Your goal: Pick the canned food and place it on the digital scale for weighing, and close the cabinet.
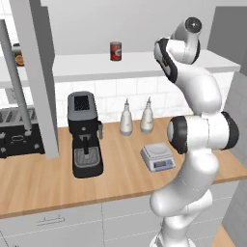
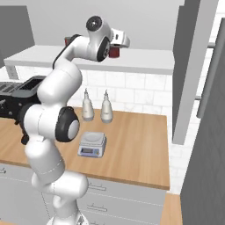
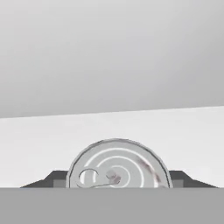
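The canned food [image 2: 115,52], a small dark-red can, stands on the pale shelf [image 2: 145,61] of the open grey cabinet [image 2: 193,66]. My gripper [image 2: 117,46] reaches down over it from above. In the hand view its grey ring-pull lid [image 3: 117,164] lies between the two dark fingertips [image 3: 59,177], which touch it on either side, so my gripper [image 3: 118,177] is closed on the can. The digital scale [image 1: 157,155] sits low on the wooden counter, also seen as the digital scale [image 2: 92,144] beside the arm. Both cabinet doors [image 1: 41,72] stand open.
A second red can with a whitish label [image 1: 115,50] stands further left on the shelf. Two pale bottles [image 1: 126,118] stand behind the scale, a black coffee machine [image 1: 86,135] to its left, and a toaster [image 1: 14,130] beyond that. The right door [image 2: 211,132] juts out near the base.
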